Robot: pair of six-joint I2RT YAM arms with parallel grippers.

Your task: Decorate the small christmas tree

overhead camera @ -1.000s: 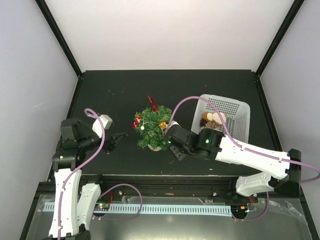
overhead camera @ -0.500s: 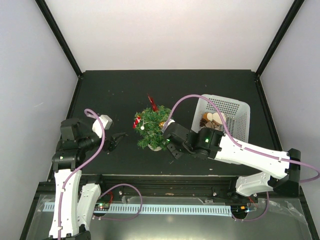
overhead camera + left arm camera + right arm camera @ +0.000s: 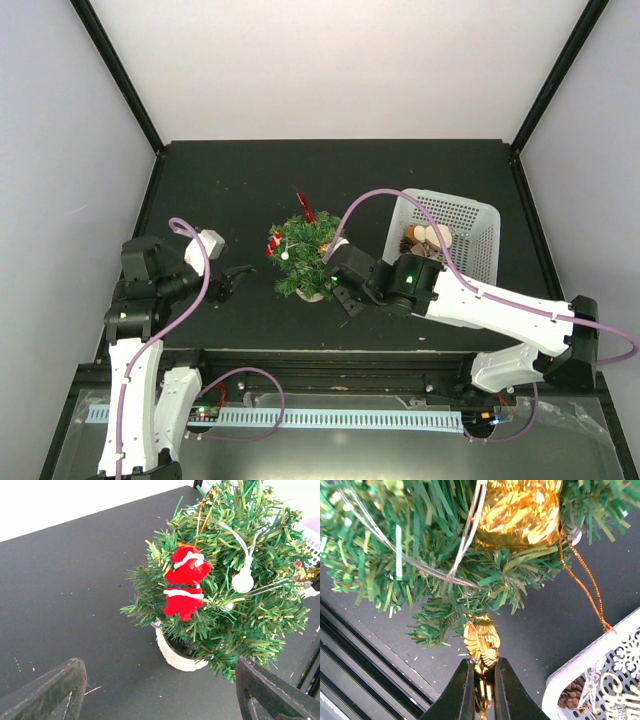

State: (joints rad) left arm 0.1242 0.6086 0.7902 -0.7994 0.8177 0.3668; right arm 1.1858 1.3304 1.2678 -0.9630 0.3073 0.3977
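1. On the surface (image 3: pixel 230 180), the small christmas tree (image 3: pixel 303 258) stands central.
2. Our right tool (image 3: pixel 481 667), nearer at its 4 o'clock, pinches a gold ornament (image 3: pixel 481 645) at the lower branch tips.
3. Our left tool (image 3: pixel 232 282) hangs spread at 9 o'clock.

Green tree (image 3: pixel 265 615), red Santa (image 3: pixel 185 587), gold ornament (image 3: pixel 481 645)

- I can read no text, label, brand or number on the small christmas tree (image 3: pixel 225 580) in any of my views.
- A gold cut-out piece (image 3: pixel 616 692) in the white basket (image 3: pixel 587 666) may be lettering; I cannot make it out.
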